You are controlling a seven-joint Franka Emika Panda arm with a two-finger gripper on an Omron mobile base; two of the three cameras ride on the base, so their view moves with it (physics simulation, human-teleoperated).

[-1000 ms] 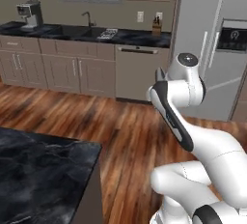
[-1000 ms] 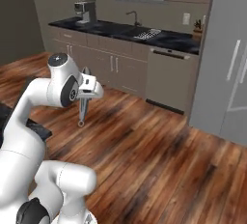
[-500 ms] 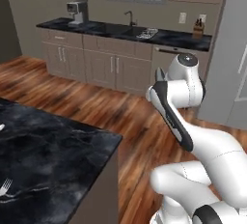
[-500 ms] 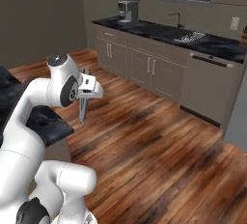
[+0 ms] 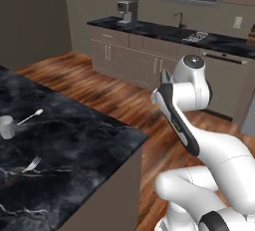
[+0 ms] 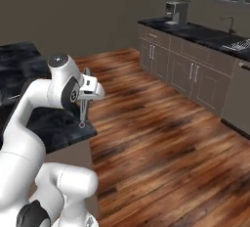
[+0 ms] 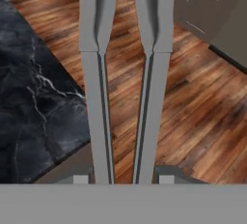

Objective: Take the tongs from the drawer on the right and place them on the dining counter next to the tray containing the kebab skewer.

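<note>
While the pincer (image 7: 123, 177) grips the tongs (image 7: 124, 78), arms pointing forward, dining counter (image 7: 34, 107) corner beside, wood floor (image 7: 202, 102) below.

Plenty of open wood floor (image 6: 161, 138) at 3 o'clock; dining counter (image 5: 74, 145) corner at 9 o'clock, carrying a cup (image 5: 6, 127), spoon (image 5: 30, 117) and fork (image 5: 32, 164).

tongs (image 7: 124, 73) cut off at top edge — dining counter (image 5: 74, 145) cropped left
</note>
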